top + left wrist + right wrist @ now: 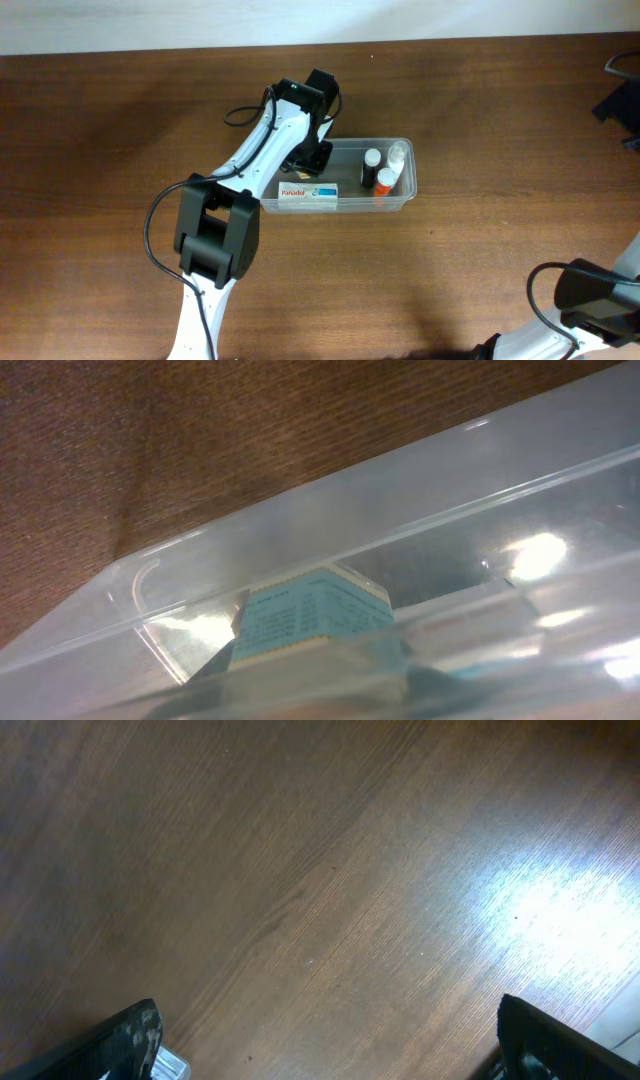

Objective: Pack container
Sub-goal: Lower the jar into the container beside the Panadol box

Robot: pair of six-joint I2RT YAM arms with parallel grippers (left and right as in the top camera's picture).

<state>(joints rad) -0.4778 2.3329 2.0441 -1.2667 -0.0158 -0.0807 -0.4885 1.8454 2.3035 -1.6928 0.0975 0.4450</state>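
Gripper, left [318, 157]: black two-finger head at the left short end of the tub, low over its rim. From the overhead view you cannot tell whether it reaches inside.
Jaws, left: partly open, with a teal box between them. Your left wrist camera shows mostly plastic wall.
Gripper, right [325, 1012]: fingers spread wide, nothing between them but bare wood. The arm sits at the lower right edge of the overhead view.
Container [348, 162]: clear, see-through plastic rectangular tub with rounded corners and a rim, standing on the brown wooden table [100, 150] near its middle.
Contents: white-and-blue cardboard medicine box [308, 195] lying flat along the near long wall. Three small bottles stand at the right end: dark bottle with white cap [371, 163], orange bottle with white cap [384, 183], pale translucent bottle [398, 153].
Wrist view, left: you see a second, teal box between the fingers through the tub wall, close ahead.
Long axis: the tub runs left to right across the overhead view, and the white-and-blue box lies parallel to it.
Key relation: the tub lies directly at your left gripper and extends away from it to the right. The right gripper is well apart from it.
Nearer arm: left, clearly.
Stage (judged): packing looks nearly done, as every item you can see is already inside.
Caution (judged): lift the left head straight up, since a sideways pull could drag the light tub.
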